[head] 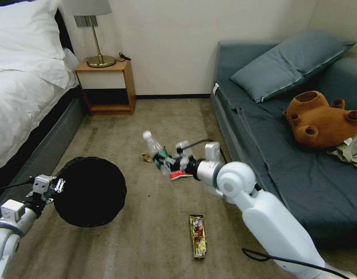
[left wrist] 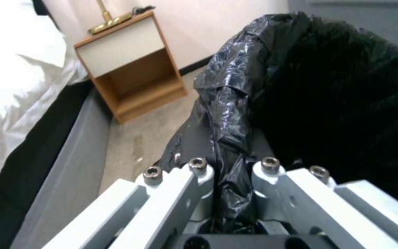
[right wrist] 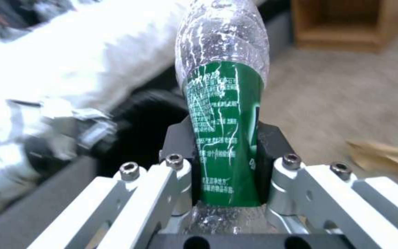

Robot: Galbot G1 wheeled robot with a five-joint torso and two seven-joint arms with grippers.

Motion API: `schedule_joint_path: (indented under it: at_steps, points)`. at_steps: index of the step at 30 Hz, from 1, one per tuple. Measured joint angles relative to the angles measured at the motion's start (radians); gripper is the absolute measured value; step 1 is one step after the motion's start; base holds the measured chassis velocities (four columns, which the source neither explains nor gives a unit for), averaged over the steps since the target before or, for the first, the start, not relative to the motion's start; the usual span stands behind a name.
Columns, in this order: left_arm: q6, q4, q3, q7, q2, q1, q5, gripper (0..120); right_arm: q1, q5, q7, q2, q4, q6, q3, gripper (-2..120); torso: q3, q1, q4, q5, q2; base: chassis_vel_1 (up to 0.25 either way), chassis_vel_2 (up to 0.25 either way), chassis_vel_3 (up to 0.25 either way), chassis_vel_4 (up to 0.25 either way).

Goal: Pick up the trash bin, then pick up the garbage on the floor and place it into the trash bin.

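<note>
Beige carpet (head: 167,116), white bed (head: 19,89), grey sofa (head: 271,139).

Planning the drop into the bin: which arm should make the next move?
Probably the right: the right gripper is shut on the bottle, while the left gripper clamps the trash bin rim.

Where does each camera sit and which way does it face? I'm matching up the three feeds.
Head view: on the robot's head, looking forward and down at the carpet; both arms show, left gripper at the trash bin, right gripper holding the bottle.
Left wrist view: on the left wrist, looking along its gripper at the bin's liner.
Right wrist view: on the right wrist, along its gripper at the bottle.
All three show the nightstand.
</note>
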Motion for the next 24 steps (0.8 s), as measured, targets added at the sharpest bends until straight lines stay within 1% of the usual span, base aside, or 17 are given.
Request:
schedule_joint_path:
  at_steps: [2, 3, 6, 7, 9, 11, 12, 13, 15, 16, 18, 23, 24]
  points:
    - [-0.005, -0.018, 0.008, -0.012, -0.009, 0.007, -0.002, 4, 0.0, -0.005, -0.037, 0.029, 0.005, 0.015, -0.014, 16, 0.0, 0.0, 0.0002, -0.0001, 0.0, 0.0, 0.0, 0.0, 0.0]
    - [-0.005, -0.018, 0.008, -0.012, -0.009, 0.007, -0.002, 4, 0.0, -0.005, -0.037, 0.029, 0.005, 0.015, -0.014, 16, 0.0, 0.0, 0.0002, -0.0001, 0.0, 0.0, 0.0, 0.0, 0.0]
    - [-0.016, -0.031, 0.011, -0.025, -0.017, 0.014, -0.004, 4, -0.025, -0.047, -0.103, 0.058, -0.012, 0.068, -0.057, 16, 0.0, 0.0, 0.0002, -0.0001, 0.0, 0.0, 0.0, 0.0, 0.0]
    - [-0.016, -0.031, 0.011, -0.025, -0.017, 0.014, -0.004, 4, -0.025, -0.047, -0.103, 0.058, -0.012, 0.068, -0.057, 16, 0.0, 0.0, 0.0002, -0.0001, 0.0, 0.0, 0.0, 0.0, 0.0]
    - [-0.026, -0.033, 0.016, -0.035, -0.022, 0.017, -0.006, 4, -0.06, -0.106, -0.136, 0.088, -0.049, 0.102, -0.104, 16, 0.0, 0.0, 0.0001, -0.0001, 0.0, 0.0, 0.0, 0.0, 0.0]
    - [-0.027, -0.033, 0.019, -0.038, -0.024, 0.017, -0.007, 4, -0.065, -0.117, -0.139, 0.092, -0.055, 0.105, -0.111, 16, 0.0, 0.0, 0.0002, -0.0002, 0.0, 0.0, 0.0, 0.0, 0.0]
    - [-0.03, -0.034, 0.026, -0.046, -0.029, 0.017, -0.007, 4, -0.087, -0.16, -0.147, 0.107, -0.082, 0.12, -0.139, 16, 0.0, 0.0, 0.0001, -0.0002, 0.0, 0.0, 0.0, 0.0, 0.0]
    - [-0.03, -0.034, 0.026, -0.046, -0.029, 0.017, -0.007, 4, -0.087, -0.16, -0.147, 0.107, -0.082, 0.12, -0.139, 16, 0.0, 0.0, 0.0001, -0.0002, 0.0, 0.0, 0.0, 0.0, 0.0]
    - [-0.031, -0.038, 0.039, -0.053, -0.04, 0.019, -0.006, 4, -0.111, -0.224, -0.154, 0.133, -0.129, 0.145, -0.179, 16, 0.0, 0.0, 0.0001, -0.0002, 0.0, 0.0, 0.0, 0.0, 0.0]
    - [-0.031, -0.038, 0.039, -0.053, -0.04, 0.019, -0.006, 4, -0.111, -0.224, -0.154, 0.133, -0.129, 0.145, -0.179, 16, 0.0, 0.0, 0.0001, -0.0002, 0.0, 0.0, 0.0, 0.0, 0.0]
    - [-0.031, -0.041, 0.045, -0.055, -0.046, 0.019, -0.002, 4, -0.12, -0.272, -0.157, 0.15, -0.17, 0.168, -0.203, 16, 0.0, 0.0, 0.0002, -0.0003, 0.0, 0.0, 0.0, 0.0, 0.0]
    - [-0.031, -0.048, 0.047, -0.055, -0.049, 0.02, 0.0, 4, -0.122, -0.308, -0.156, 0.174, -0.23, 0.196, -0.223, 16, 0.0, 0.0, 0.0001, -0.0003, 0.0, 0.0, 0.0, 0.0, 0.0]
    - [-0.032, -0.049, 0.047, -0.055, -0.05, 0.022, -0.001, 4, -0.117, -0.335, -0.153, 0.187, -0.268, 0.209, -0.227, 16, 0.0, 0.0, 0.0001, -0.0003, 0.0, 0.0, 0.0, 0.0, 0.0]
